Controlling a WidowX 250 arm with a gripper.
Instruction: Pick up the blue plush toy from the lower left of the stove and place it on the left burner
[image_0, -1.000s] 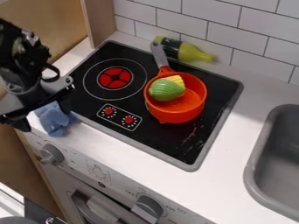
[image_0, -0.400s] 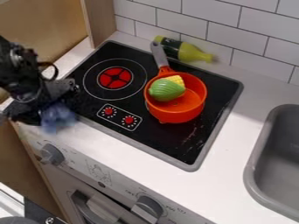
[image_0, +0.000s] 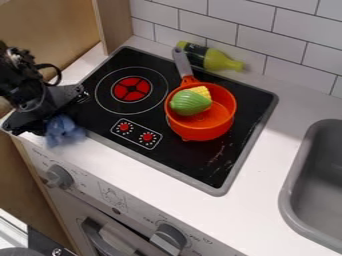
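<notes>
Hanging at nine o'clock with a black two-finger gripper (image_0: 50, 120), close over a crumpled blue cloth (image_0: 65, 132).
Cannot tell how far open, or whether closed on any fabric. Find the cloth near the front edge of the white counter (image_0: 153, 182), beside the black stovetop (image_0: 184, 155); at one o'clock, an orange toy pan (image_0: 217, 117) with green-and-yellow toy corn (image_0: 192, 102) inside. Could lose the cloth through pinching only a loose fold, push it over the edge by pressing outward, or scrape the stovetop by swinging low.
</notes>
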